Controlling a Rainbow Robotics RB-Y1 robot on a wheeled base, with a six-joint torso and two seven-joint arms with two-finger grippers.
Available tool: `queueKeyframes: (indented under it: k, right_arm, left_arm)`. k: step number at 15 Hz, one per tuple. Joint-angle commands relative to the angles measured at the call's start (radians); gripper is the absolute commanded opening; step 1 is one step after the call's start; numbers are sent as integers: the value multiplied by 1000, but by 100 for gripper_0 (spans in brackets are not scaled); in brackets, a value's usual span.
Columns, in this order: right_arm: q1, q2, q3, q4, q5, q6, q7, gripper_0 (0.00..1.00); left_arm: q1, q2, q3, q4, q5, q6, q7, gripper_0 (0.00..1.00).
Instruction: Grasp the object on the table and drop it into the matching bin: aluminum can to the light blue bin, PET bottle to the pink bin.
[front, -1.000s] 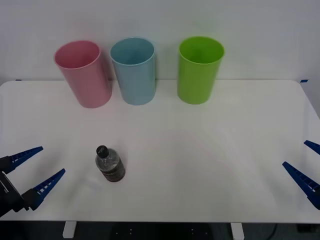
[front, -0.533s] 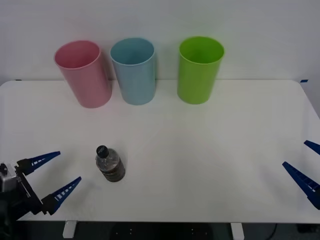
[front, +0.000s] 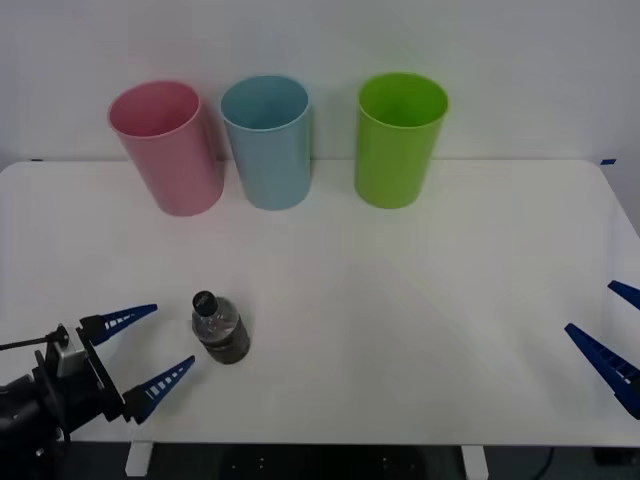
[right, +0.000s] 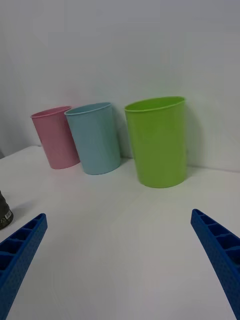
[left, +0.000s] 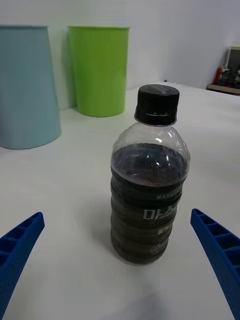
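**Left hand lined up on the bottle, grasp not yet made**

Left hand (front: 146, 349): near counter edge, low, fingers spread wide apart, nothing between them. Points at the PET bottle (front: 220, 329), which stands upright just beyond the fingertips, apart from them.

Bottle, from the left wrist view (left: 149, 176): black screw cap, clear shoulder, dark liquid filling most of the body. Judged moderately heavy for its size because it looks nearly full. Ribbed lower body should be fairly stiff with liquid behind it and give the ribbed fingers some bite; the smooth shoulder looks slicker and narrows. Best hold, I judge, is across the ribbed dark midsection, below the shoulder. Narrow base, so a nudge from one finger could tip it.

Writing: pale lettering on the dark band, partly legible; small print seems to read "MAX", with larger characters below that I cannot read.

Right hand (front: 612, 340): at the far right counter (front: 420, 300) edge, fingers apart, idle.

At the back: pink bin (front: 168, 147), light blue bin (front: 267, 141) just beside it, green bin (front: 398, 138) further right. No markings visible on any.
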Motion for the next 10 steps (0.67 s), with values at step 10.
queueKeyframes:
  k: [10]
  right_arm:
    - [0, 0, 0, 0, 0, 0, 0, 100]
  left_arm:
    - [-36, -113, -28, 8, -75, 9, -11, 100]
